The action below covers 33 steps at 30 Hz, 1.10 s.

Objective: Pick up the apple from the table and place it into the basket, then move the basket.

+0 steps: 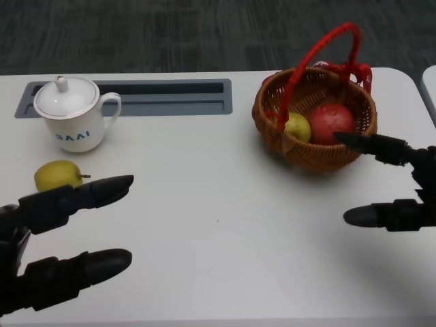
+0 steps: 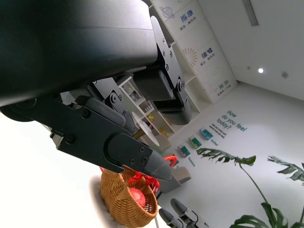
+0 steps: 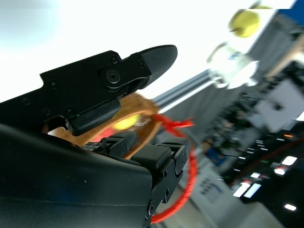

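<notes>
A yellow-green apple (image 1: 58, 175) lies on the white table (image 1: 225, 225) at the left, just beyond my left hand (image 1: 51, 204), whose fingers are spread and hold nothing. The wicker basket (image 1: 300, 153) with a red handle (image 1: 320, 48) stands at the right. Inside it sit a red apple (image 1: 332, 122) and a small yellow-green fruit (image 1: 297, 127). My right hand (image 1: 424, 184) is beside the basket with its fingers apart, and the upper fingertip reaches the basket's near rim. The left wrist view shows the basket (image 2: 126, 202) beyond my left hand (image 2: 109, 128). In the right wrist view it (image 3: 140, 107) lies behind my fingers (image 3: 109, 78).
A white lidded mug (image 1: 75, 112) stands at the back left, right behind the apple on the table. A grey recessed slot (image 1: 163, 99) runs along the table's far side. The table's far edge is close behind the basket.
</notes>
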Available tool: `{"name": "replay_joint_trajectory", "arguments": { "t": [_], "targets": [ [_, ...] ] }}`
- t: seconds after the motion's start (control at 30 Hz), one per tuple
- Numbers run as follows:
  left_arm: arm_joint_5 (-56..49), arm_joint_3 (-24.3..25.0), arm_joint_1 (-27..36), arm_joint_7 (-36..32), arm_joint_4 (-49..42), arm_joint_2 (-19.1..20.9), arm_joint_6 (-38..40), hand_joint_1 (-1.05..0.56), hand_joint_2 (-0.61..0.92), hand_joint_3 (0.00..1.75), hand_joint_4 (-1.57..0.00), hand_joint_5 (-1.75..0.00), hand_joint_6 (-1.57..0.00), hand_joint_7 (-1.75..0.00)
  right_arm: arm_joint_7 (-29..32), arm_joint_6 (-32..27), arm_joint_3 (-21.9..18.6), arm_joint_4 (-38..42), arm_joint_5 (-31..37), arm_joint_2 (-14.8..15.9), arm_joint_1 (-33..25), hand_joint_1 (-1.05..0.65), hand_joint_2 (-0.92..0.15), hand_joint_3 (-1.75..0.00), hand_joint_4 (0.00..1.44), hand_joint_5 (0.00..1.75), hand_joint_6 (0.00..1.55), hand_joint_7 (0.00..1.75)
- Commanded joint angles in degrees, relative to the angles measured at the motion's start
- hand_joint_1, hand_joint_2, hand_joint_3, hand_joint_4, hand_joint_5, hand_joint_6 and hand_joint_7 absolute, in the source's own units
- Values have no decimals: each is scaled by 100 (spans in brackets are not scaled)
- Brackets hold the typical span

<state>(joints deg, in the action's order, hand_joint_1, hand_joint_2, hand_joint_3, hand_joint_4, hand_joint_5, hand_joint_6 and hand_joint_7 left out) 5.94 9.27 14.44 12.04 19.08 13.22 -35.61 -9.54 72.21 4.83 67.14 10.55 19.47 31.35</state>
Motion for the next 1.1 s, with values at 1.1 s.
{"name": "replay_joint_trajectory", "arguments": {
  "t": [1.1],
  "targets": [
    [44, -14, 98, 109, -53, 21, -73, -45, 80, 0, -95, 0, -86, -1, -1532, -184, 543, -538, -579, -1632, -41, -54, -81, 0, 65, 0, 59, 0]
  ]
}}
